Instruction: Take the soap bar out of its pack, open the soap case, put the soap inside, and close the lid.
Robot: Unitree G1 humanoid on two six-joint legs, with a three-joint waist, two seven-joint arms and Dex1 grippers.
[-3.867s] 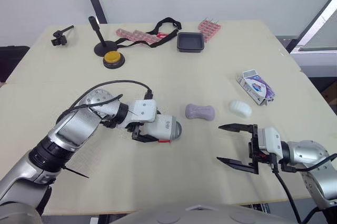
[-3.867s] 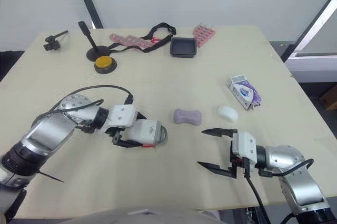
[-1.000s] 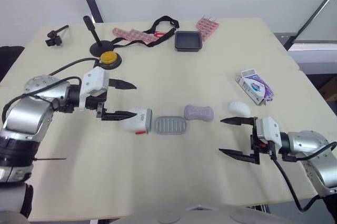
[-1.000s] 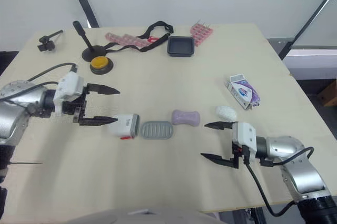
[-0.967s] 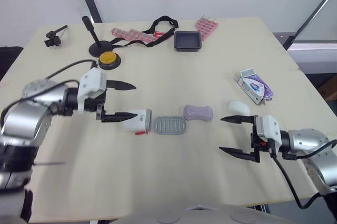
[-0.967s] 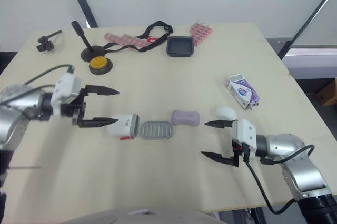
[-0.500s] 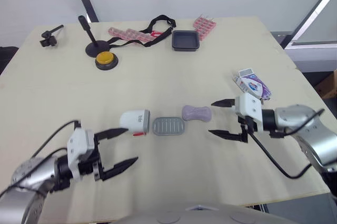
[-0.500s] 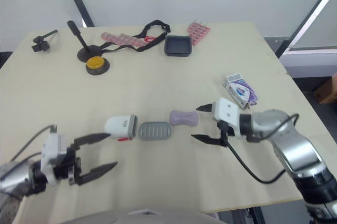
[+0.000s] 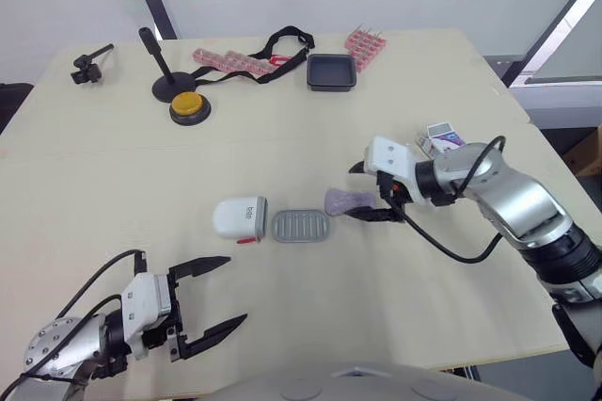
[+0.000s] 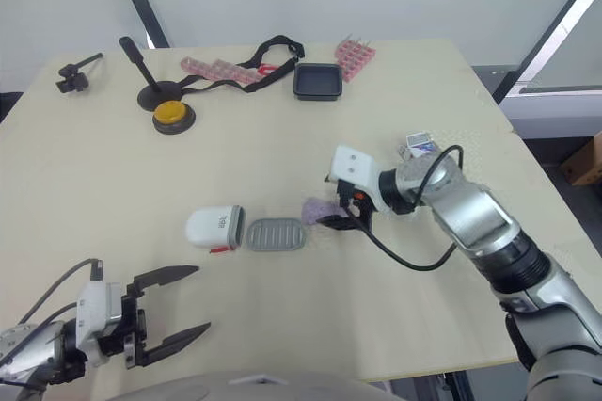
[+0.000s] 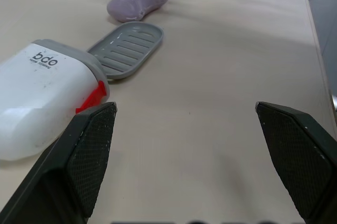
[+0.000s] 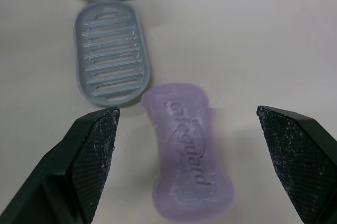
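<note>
Right hand [image 9: 353, 192] now straddling purple soap [image 12: 189, 176], spread wide, left hand [image 9: 234, 289] wide, pulled back from soap case [image 9: 240, 218].

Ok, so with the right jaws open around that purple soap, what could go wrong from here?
The purple waisted soap bar lies slightly askew between the open right jaws, so closing may twist it or squeeze it out. One end nearly touches the grey ribbed tray, which lies flat beside the white plastic case; a dragged lift could shove the tray away.
</note>
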